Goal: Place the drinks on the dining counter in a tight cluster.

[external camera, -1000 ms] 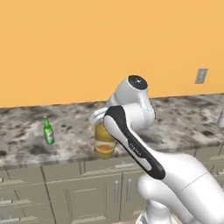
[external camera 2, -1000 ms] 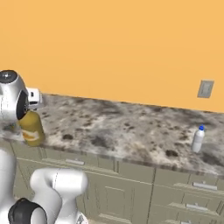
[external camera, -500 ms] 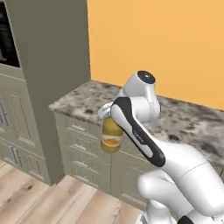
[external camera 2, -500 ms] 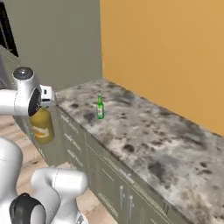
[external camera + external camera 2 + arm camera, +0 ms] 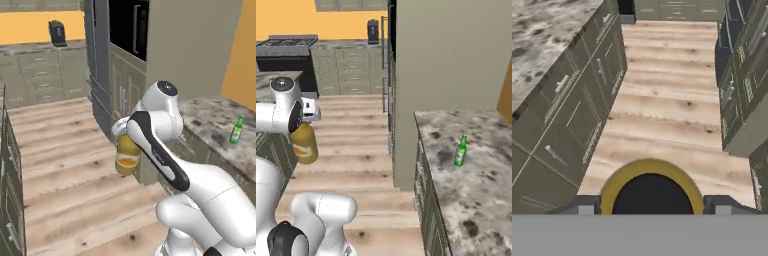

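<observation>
1. Wooden plank floor (image 5: 65, 170) runs between the cabinet runs, from near the robot back to the far wall.
2. Tall olive-grey cabinet block (image 5: 451, 55) stands against the wall at the end of a counter, with a dark oven front (image 5: 129, 27) set into it.
3. Counter (image 5: 476, 190) with speckled granite top butts against that block on the right; olive-grey fronts with bar handles below.
4. Far counter (image 5: 341, 60) along the orange wall has drawer fronts; a dark stove (image 5: 286, 47) sits at its left end and a small black appliance (image 5: 373, 31) stands on top.
5. Second granite-topped cabinet run (image 5: 547, 45) shows in the hand view, on its left side, with bar handles on the doors.
6. White arm (image 5: 155, 145) reaches out over the open floor, away from the counters.
7. Juice jug (image 5: 126, 154), amber with a black cap, hangs upright off the gripper (image 5: 119, 129) over the floor, touching no counter. In the hand view its black cap and yellow shoulder (image 5: 652, 187) sit right between the finger tips.
8. Gripper is partly open and clamped on the jug's neck, one finger each side.
9. Green bottle (image 5: 460, 150) stands upright on the right counter, near its left end, well apart from the jug.
</observation>
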### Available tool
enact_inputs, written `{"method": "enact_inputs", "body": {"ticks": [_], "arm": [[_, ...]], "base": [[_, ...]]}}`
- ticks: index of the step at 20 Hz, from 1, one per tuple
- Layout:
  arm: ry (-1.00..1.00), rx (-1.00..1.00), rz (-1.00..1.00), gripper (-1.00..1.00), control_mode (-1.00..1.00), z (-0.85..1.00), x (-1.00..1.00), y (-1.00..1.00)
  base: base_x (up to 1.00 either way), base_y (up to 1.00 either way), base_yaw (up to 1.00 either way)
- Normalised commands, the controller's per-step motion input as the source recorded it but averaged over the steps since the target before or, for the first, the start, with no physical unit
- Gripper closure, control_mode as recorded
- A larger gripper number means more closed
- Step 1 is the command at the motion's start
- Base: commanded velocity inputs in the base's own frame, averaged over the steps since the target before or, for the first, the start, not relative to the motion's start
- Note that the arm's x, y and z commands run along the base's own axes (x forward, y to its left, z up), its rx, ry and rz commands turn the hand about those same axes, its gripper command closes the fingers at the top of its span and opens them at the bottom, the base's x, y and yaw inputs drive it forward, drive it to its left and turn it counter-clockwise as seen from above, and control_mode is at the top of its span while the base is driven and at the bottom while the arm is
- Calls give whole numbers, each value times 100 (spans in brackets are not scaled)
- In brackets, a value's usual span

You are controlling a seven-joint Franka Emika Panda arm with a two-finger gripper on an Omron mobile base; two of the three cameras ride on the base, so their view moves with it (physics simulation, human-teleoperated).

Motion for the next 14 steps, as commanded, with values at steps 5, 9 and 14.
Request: {"method": "enact_inputs", "body": {"ticks": [5,9,14], "arm": [[0,0,0,100,100,0,0,0],[0,0,0,100,100,0,0,0],[0,0,0,100,100,0,0,0]], "base": [[8,0,100],[12,0,100],[26,0,89]]}}
